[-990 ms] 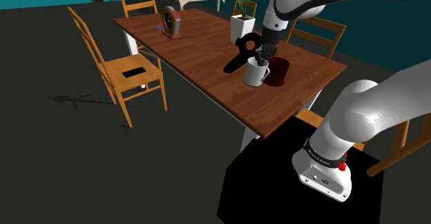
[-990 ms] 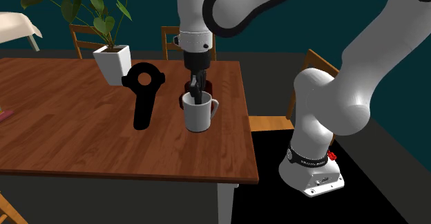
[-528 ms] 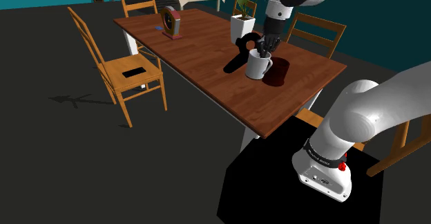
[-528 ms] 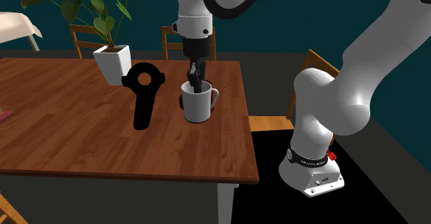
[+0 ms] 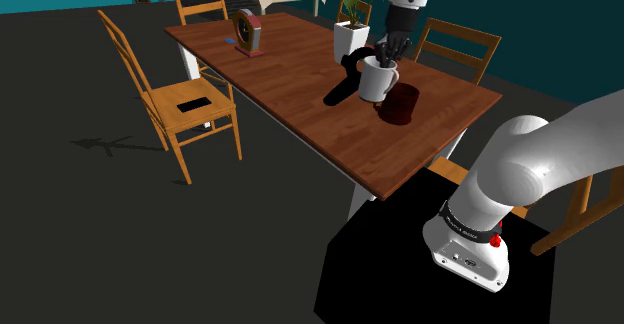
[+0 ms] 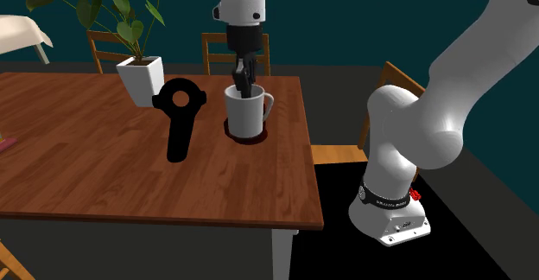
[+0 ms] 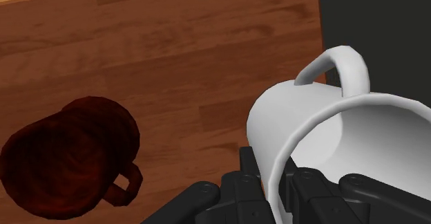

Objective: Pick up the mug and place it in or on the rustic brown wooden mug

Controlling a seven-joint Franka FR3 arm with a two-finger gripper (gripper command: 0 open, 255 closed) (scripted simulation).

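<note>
Slippage is the main hazard. The all-black pincer (image 6: pixel 243 86) is closed on the rim wall of the plain white mug with a loop handle (image 6: pixel 244 112), one finger inside the cup and one outside. The whole weight therefore hangs from a narrow pinch at one edge. The white mug appears lifted clear of the reddish-brown wooden desk (image 6: pixel 104 166), roughly upright, close above and beside the squat dark reddish-brown mug (image 7: pixel 65 157) that is to receive it.

In the wrist view that dark reddish-brown mug sits off to one side of the pincer, not beneath the held cup, so a sideways carry is probably needed. A quick or jerky carry could make the white mug pivot about the pinch, tip, or slide out and drop onto the desk.

The two mugs look close in width. I judge that the white mug will more likely rest on the other's rim than sink inside. A release that is off-centre or too high could let it topple, or knock the lower mug over.

The black ring-headed object (image 6: pixel 180 118) lies near the mugs, and the white plant pot (image 6: pixel 141 78) stands a little farther off. A wide swing could clip either one.
</note>
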